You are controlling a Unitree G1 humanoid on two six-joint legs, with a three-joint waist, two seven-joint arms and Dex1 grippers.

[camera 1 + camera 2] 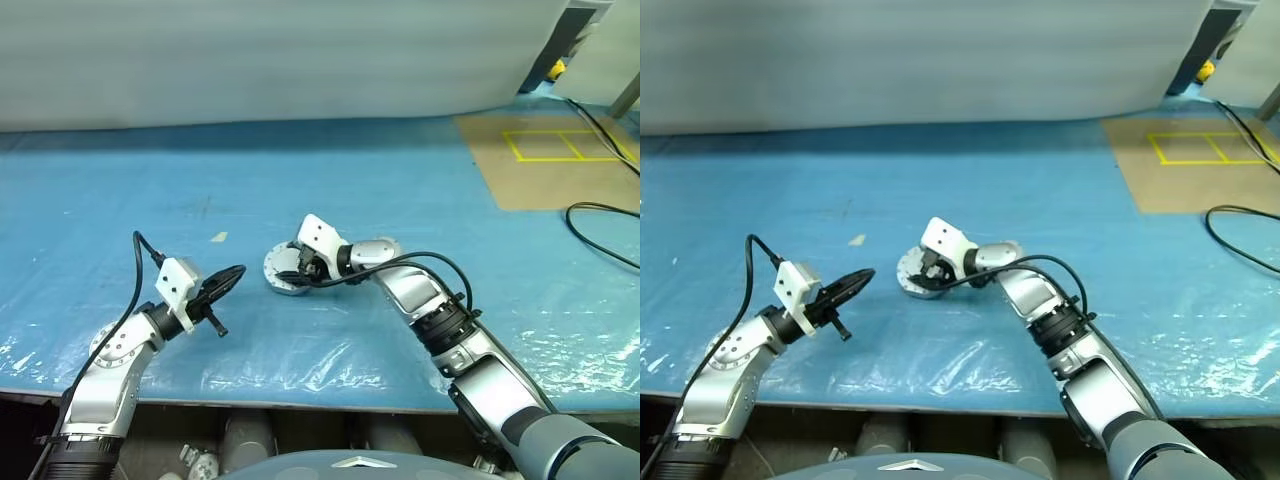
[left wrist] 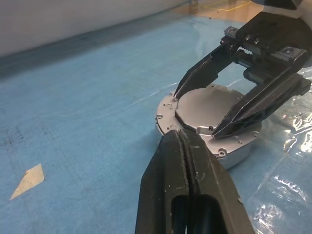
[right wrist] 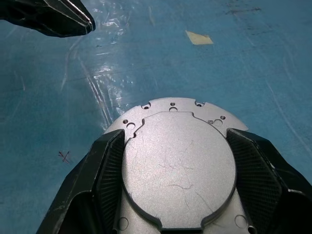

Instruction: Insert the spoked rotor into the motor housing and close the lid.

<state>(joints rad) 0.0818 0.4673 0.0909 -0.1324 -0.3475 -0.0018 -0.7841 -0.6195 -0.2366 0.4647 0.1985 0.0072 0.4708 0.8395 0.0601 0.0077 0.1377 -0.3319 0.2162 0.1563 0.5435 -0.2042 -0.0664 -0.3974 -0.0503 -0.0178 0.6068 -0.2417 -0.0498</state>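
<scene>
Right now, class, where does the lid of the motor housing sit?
The lid sits on the motor housing on the blue table, between the right gripper's spread fingers, near the middle of the head views.

My two arms were built of silver-grey rounded segments joined by black ribbed collars. Each wrist carried a white boxy camera block, and a thin black cable looped from it back along the forearm. The left end effector [image 1: 222, 283] and right end effector [image 2: 220, 92] each had two tapered black fingers, their inner faces finely textured.
</scene>
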